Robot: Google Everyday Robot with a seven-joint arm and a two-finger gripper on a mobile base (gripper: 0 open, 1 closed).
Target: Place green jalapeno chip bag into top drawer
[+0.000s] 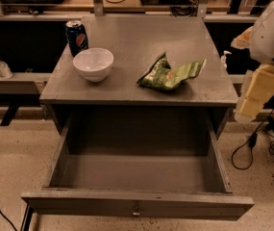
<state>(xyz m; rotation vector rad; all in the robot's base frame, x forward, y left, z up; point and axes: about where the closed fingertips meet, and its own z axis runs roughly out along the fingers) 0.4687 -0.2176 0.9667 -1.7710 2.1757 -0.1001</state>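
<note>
Camera view, described from the gripper [250,105] outward. Hangs at the far right of the scene, off the right side of the table top [141,37] and well above its level, near the right front corner. Carries nothing visible; fully open. Touches nothing on the table.

To the left of it and somewhat farther back: the green jalapeno chip bag [170,73]. Lies crumpled and flat on the table top, right of centre and near the front edge, well apart from the gripper. Runs with its long axis roughly side to side, tilted so that the right end points toward the back and the left end toward the front. Presents its right, narrower end toward the gripper, so probably calls for a reach leftward and down to the table top, then a grasp across the short width rather than along the length.

Below and in front of the bag: the top drawer [79,202], pulled well out, with a bare floor and a small knob [136,210] at the middle of the front panel. Sits almost straight forward and down from the bag, so likely needs only a short carry toward the front once lifted.

Farther left on the table top: a white bowl [93,64] and, just behind it, a blue soda can [76,36], both well apart from the bag and outside the likely path.
</note>
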